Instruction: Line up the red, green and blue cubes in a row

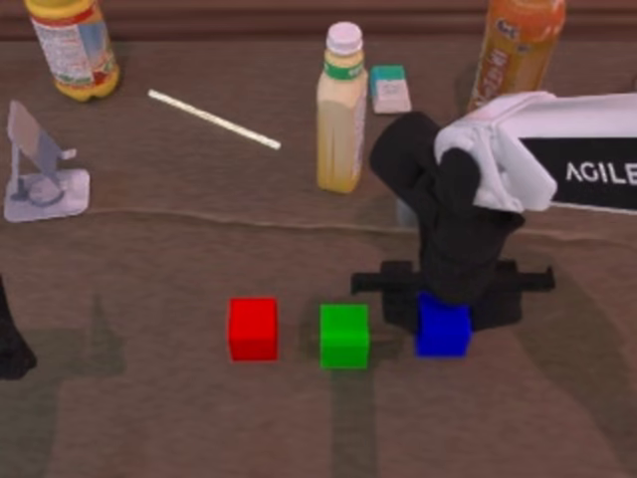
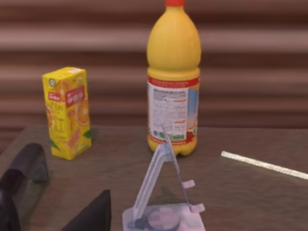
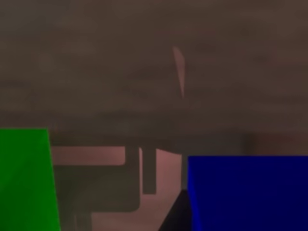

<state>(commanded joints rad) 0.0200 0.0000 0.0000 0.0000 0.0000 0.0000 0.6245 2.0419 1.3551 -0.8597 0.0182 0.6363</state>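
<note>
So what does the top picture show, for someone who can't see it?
Seen from above, a red cube, green cube and blue cube sit in a row on a brown table, with the right arm's hand directly over the blue one. Behind them stand bottles, a white stick and a small stand; the left arm barely shows at the left edge.

The top camera hangs above the bench [image 1: 149,418] and looks down at a slant toward the back, taking in the whole row of cubes and the bottles along the far edge.

The left wrist camera sits low near the bench's left side, facing the back wall; it shares the orange bottle [image 2: 173,82], the clear stand [image 2: 161,192] and the white stick [image 2: 264,165] with the top view.

The right wrist camera is pressed very close to the surface, sharing only the green cube [image 3: 24,178] and blue cube [image 3: 248,192]; which way it faces is hard to tell.
</note>
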